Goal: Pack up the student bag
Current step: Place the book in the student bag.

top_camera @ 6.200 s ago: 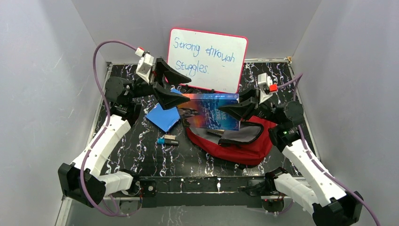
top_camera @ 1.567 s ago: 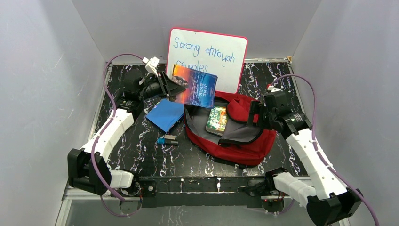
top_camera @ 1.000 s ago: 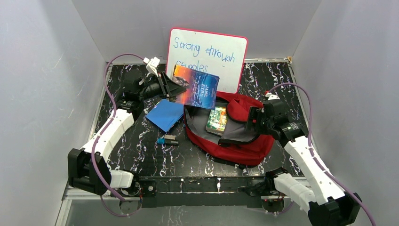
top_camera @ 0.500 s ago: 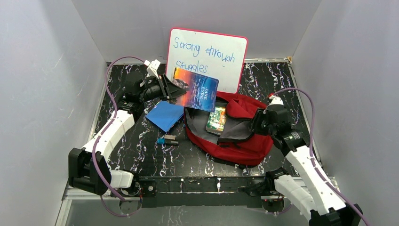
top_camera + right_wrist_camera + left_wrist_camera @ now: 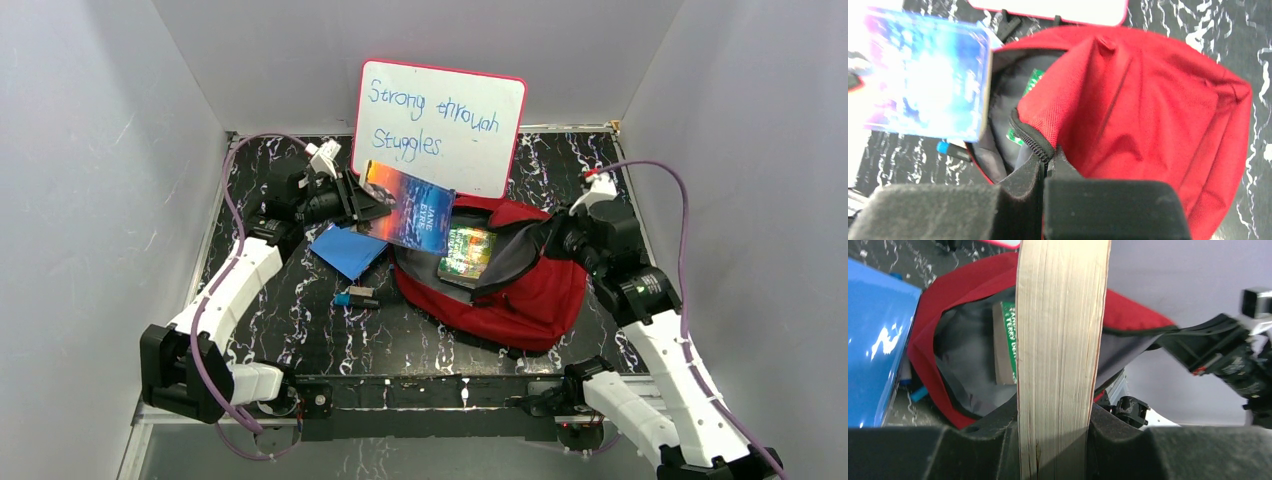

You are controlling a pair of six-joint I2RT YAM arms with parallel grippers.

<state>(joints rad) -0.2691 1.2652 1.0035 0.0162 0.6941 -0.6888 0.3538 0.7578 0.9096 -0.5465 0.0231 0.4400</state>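
Reads as a robotics lab cell: plain grey walls [image 5: 90,200] boxing in a black marbled tabletop [image 5: 300,330], left arm [image 5: 235,285] and right arm [image 5: 665,340] bolted at its near edge, purple cables [image 5: 262,136], whiteboard [image 5: 440,125] at the far edge.

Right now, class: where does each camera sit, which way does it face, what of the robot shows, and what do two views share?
Top external: above and behind the bases, facing down over the table; left arm and right arm show.
Left wrist: left arm, facing past the held book into the student bag; left fingers show.
Right wrist: right arm, facing the bag's zipper edge; right fingers show.
Shared: both wrists see the green book.
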